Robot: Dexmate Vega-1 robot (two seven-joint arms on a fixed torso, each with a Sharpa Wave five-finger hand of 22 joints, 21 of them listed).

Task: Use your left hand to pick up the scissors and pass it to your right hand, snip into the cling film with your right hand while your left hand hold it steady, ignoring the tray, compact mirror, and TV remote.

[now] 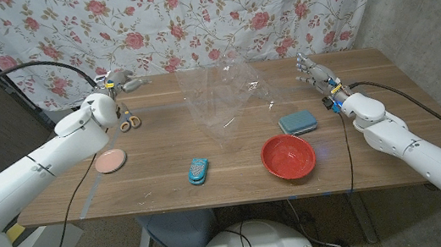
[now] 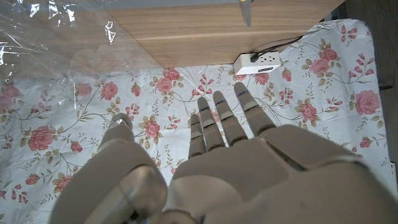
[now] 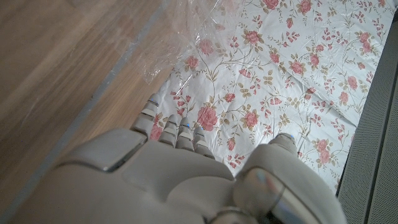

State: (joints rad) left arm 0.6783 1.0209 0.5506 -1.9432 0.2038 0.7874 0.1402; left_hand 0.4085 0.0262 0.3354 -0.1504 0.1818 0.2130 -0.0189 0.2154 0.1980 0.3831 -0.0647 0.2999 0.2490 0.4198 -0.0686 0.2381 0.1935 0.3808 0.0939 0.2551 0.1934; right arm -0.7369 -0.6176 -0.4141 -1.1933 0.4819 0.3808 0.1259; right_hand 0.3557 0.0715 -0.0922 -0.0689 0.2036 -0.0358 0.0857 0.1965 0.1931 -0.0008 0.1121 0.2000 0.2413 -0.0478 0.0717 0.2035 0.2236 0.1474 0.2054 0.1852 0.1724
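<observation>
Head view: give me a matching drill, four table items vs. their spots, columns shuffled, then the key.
Things:
1. scissors
2. red bowl
3. cling film
4. pink round disc

Places:
A. table's middle, toward the flowered curtain
B. near front edge, right of centre
C. just beside the left hand, left side of the table
D. left side, nearer the front than the scissors

Pairs: 1-C, 2-B, 3-A, 4-D
</observation>
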